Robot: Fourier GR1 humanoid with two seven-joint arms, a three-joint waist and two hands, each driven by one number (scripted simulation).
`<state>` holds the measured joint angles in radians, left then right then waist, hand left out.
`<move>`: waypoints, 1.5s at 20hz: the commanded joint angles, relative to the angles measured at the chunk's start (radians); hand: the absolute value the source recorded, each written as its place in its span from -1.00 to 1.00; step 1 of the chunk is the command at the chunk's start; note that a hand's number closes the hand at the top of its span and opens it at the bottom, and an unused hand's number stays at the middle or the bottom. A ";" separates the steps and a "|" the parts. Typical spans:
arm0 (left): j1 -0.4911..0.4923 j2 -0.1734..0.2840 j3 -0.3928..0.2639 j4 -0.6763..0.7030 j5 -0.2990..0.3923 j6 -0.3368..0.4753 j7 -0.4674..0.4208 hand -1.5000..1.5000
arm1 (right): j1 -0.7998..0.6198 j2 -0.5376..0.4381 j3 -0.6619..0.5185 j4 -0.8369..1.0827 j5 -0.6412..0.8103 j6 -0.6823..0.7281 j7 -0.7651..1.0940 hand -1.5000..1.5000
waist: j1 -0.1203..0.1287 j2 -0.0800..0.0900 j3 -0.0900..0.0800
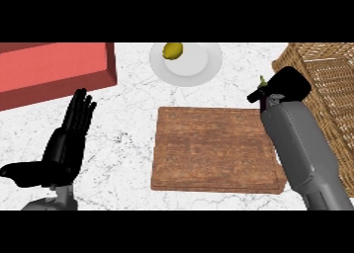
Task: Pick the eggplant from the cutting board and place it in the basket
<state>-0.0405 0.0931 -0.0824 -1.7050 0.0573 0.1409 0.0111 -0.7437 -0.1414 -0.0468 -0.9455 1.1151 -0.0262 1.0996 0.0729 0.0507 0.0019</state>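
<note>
The right hand (286,86) was curled round the eggplant (262,85), mostly hiding it, between the cutting board (213,150) and the basket (333,89). The left hand (70,133) rested open.

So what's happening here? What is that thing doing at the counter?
The right robot hand is curled round an eggplant, holding it between the wooden cutting board, now bare, and the wicker basket on the right. The left robot hand rests open at the left. A white plate with a lemon and a red tray sit behind.
</note>
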 commanded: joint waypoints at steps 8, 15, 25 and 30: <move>-0.032 -0.022 -0.042 0.017 -0.004 -0.016 0.007 0.00 | -0.289 -0.044 -0.118 0.096 0.284 -0.386 0.208 1.00 | 0.064 -0.004 -0.004; -0.055 -0.010 -0.031 0.029 -0.009 -0.016 0.022 0.00 | -0.433 -0.010 -0.188 0.164 0.439 -0.448 0.283 1.00 | 0.053 -0.011 -0.004; -0.055 -0.024 -0.023 0.028 -0.014 0.009 0.035 0.00 | -0.488 0.001 -0.352 0.288 0.655 -0.366 0.386 1.00 | 0.010 -0.026 -0.005; -0.004 -0.013 -0.016 0.034 -0.024 0.010 0.012 0.00 | -0.497 -0.013 -0.440 0.315 0.742 -0.320 0.387 1.00 | -0.006 -0.034 -0.004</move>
<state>-0.0743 0.0767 -0.0975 -1.6579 0.0366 0.1491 0.0242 -1.2178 -0.1590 -0.4341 -0.6538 1.7903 -0.3713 1.2430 0.0780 0.0247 -0.0031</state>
